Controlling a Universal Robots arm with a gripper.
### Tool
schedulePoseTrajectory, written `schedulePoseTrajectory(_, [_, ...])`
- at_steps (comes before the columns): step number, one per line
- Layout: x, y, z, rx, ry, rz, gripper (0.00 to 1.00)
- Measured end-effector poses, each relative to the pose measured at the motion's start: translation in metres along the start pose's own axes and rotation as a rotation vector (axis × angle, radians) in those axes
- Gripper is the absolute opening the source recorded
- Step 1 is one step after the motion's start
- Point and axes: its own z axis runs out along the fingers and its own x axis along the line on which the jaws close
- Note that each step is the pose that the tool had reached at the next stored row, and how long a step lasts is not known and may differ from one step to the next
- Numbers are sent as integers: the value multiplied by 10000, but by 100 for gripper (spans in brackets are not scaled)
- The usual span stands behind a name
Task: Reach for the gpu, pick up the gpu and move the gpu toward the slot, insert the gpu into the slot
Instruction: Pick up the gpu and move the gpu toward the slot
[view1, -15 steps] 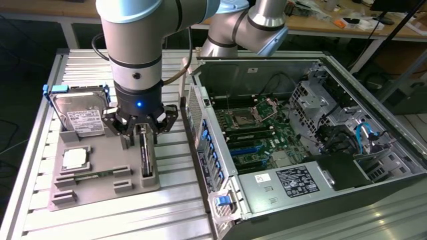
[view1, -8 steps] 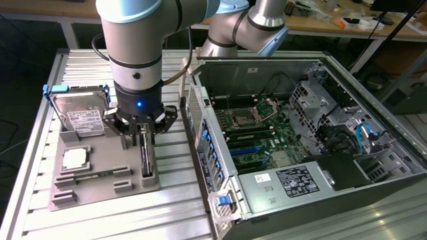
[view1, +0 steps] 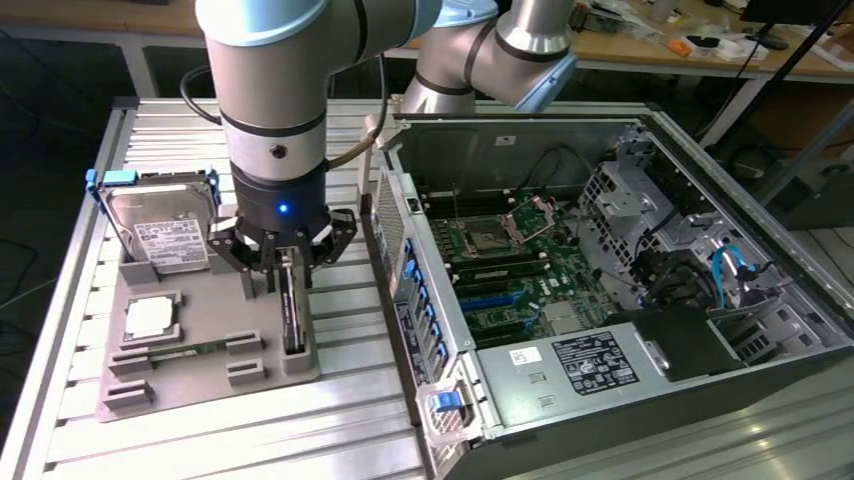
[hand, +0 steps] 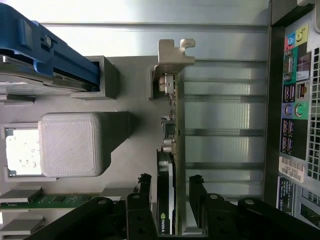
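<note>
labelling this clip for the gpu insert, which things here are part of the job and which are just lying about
Job: gpu, standing on edge in the grey holder; blue slot on the motherboard; tool astride the gpu.
Lying about: hard drive; processor chip; memory stick.

Dark gpu (hand: 172, 150) (silver bracket (hand: 172, 55)), blue slot (view1: 494, 298), seemingly green motherboard (view1: 574, 285).
</note>
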Motion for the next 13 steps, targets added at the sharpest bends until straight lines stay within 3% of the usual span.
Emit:
schedulePoseTrajectory(9, [0,0,0,0,-1,0,42])
schedulePoseTrajectory(10, [0,0,0,-1,-1,0,35])
schedulePoseTrajectory(13, [9,0,0,-1,-1,-1,35])
